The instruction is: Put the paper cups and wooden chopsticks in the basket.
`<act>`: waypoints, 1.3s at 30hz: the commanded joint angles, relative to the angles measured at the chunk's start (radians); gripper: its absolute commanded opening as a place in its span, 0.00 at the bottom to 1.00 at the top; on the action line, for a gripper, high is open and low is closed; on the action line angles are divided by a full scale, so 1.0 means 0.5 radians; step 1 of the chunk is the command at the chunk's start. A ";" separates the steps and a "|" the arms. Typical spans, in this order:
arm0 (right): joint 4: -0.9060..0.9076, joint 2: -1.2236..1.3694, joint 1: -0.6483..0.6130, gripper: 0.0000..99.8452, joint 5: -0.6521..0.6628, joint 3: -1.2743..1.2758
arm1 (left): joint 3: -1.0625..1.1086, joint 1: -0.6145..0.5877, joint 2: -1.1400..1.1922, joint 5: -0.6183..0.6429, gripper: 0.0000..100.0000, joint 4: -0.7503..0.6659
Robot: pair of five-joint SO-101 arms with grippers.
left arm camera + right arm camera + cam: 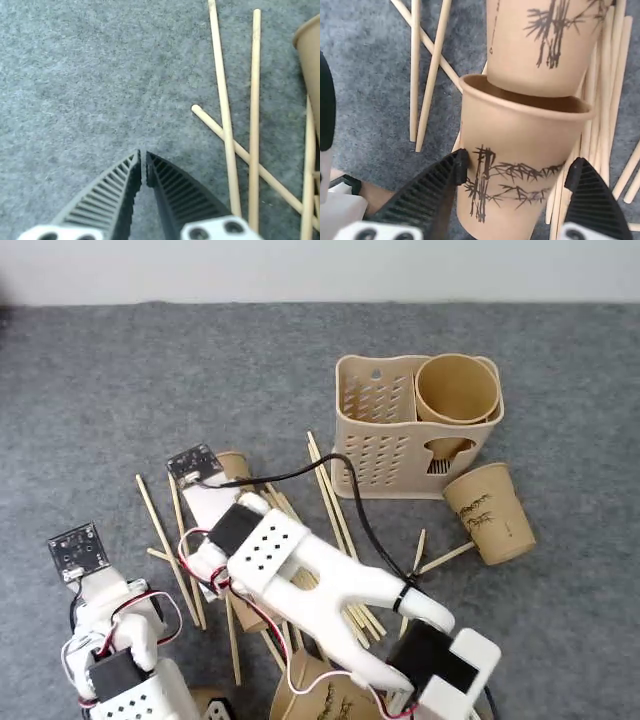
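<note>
Cup [520,145] on its side – that is the one that counts now. It lies right between the two sides of the right tool [519,160], which is open wide around it. One finger [432,192] touches the cup's wall. The other is just beside the wall, and I cannot tell if it presses.

The cup's long way runs away from the tool, with the mouth at the far end. So the tool crosses it near the bottom end. A second cup [540,45] lies touching its rim, and chopsticks [415,75] lie around both. My guess is that the squeeze must be soft and the lift straight up. If not, the second cup and the chopsticks may get dragged along.

The basket [385,455] stands well apart, past the heap of chopsticks. A third cup [457,390] stands in one half of it, and the other half looks free. The right arm is the one at the cup.

The left tool [142,155] is nearly closed and holds nothing. It is over bare tabletop [75,75] – a few chopsticks lie near it.
</note>
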 commanded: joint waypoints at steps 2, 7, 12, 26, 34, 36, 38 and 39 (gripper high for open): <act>-0.008 0.066 -0.023 0.39 -0.021 -0.009 | -0.023 -0.012 -0.028 -0.012 0.02 -0.003; -0.008 0.106 -0.023 0.39 -0.021 -0.009 | -0.023 -0.012 -0.028 -0.012 0.02 -0.003; -0.008 0.121 -0.011 0.28 -0.015 -0.009 | -0.023 -0.012 -0.028 -0.012 0.02 -0.003; 0.698 -0.087 0.124 0.16 0.071 -0.479 | -0.023 -0.012 -0.028 -0.012 0.02 -0.003; 0.987 -0.520 0.189 0.16 0.193 -0.690 | -0.023 -0.012 -0.028 -0.012 0.02 -0.003; 0.984 -0.683 0.232 0.16 0.264 -0.690 | -0.023 -0.012 -0.028 -0.012 0.02 -0.003; 0.968 -0.836 0.296 0.16 0.365 -0.694 | -0.023 -0.012 -0.028 -0.009 0.02 -0.003; 0.968 -0.904 0.354 0.16 0.402 -0.697 | -0.023 -0.012 -0.028 -0.009 0.02 -0.003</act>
